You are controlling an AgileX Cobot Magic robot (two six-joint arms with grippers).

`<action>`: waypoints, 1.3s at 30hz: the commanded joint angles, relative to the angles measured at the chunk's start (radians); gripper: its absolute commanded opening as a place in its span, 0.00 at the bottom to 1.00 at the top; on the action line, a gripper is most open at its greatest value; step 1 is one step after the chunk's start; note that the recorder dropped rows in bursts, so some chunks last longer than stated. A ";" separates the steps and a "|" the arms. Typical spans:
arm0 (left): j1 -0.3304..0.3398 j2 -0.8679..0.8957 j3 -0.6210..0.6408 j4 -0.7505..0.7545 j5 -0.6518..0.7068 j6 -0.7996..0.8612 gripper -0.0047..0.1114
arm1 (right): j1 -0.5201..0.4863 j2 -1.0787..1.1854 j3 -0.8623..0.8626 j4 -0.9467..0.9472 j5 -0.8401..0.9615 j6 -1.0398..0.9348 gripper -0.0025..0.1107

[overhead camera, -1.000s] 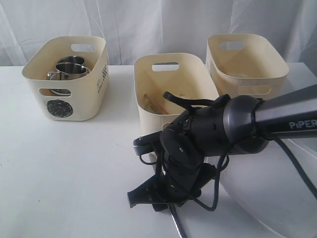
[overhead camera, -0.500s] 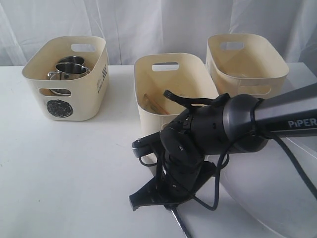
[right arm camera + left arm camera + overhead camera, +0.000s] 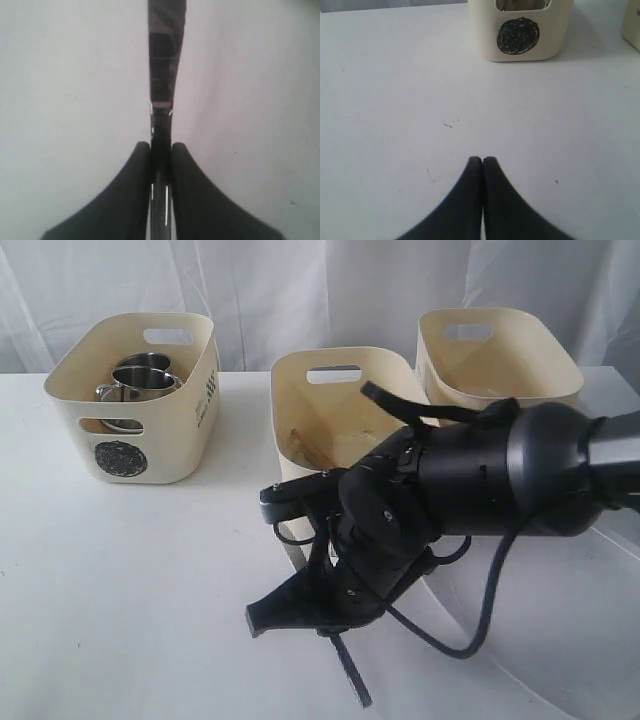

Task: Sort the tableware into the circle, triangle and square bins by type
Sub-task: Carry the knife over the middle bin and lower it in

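My right gripper point(image 3: 335, 632) hangs low over the table in front of the middle tub point(image 3: 340, 390). It is shut on a long flat steel piece of cutlery point(image 3: 350, 675), which looks like the knife point(image 3: 166, 55) and sticks out past the fingertips point(image 3: 142, 150). The circle tub point(image 3: 130, 430) at the left holds two steel mugs point(image 3: 145, 378). Wooden chopsticks point(image 3: 310, 450) lie in the middle tub, whose mark is hidden by the arm. A third tub point(image 3: 495, 360) stands at the back right. My left gripper point(image 3: 482, 160) is shut on nothing above bare table, facing the circle tub point(image 3: 520, 30).
A large white plate point(image 3: 560, 630) lies at the right, partly under the right arm. A black cable point(image 3: 480, 610) loops from the right wrist over the plate's edge. White curtains hang behind the table.
The right arm has risen a little, and its gripper has closed on the cutlery. The tubs and mugs have not moved.
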 commanded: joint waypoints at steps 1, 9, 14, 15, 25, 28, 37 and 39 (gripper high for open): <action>0.004 -0.004 0.004 -0.011 0.003 0.000 0.04 | 0.010 -0.063 0.000 0.002 -0.011 -0.013 0.02; 0.004 -0.004 0.004 -0.011 0.003 0.000 0.04 | 0.034 -0.147 0.000 0.007 -0.045 -0.027 0.02; 0.004 -0.004 0.004 -0.011 0.003 0.000 0.04 | 0.036 -0.204 0.000 0.007 -0.088 -0.032 0.02; 0.004 -0.004 0.004 -0.011 0.003 0.000 0.04 | 0.036 -0.213 0.000 0.007 -0.104 -0.038 0.02; 0.004 -0.004 0.004 -0.011 0.003 0.000 0.04 | 0.036 -0.265 -0.002 -0.016 -0.167 -0.052 0.02; 0.004 -0.004 0.004 -0.011 0.003 0.000 0.04 | 0.017 -0.266 -0.027 -0.043 -0.168 -0.052 0.02; 0.004 -0.004 0.004 -0.011 0.003 0.000 0.04 | -0.082 -0.266 -0.148 -0.166 -0.133 -0.054 0.02; 0.004 -0.004 0.004 -0.011 0.003 0.000 0.04 | -0.103 -0.266 -0.167 -0.177 -0.138 -0.054 0.02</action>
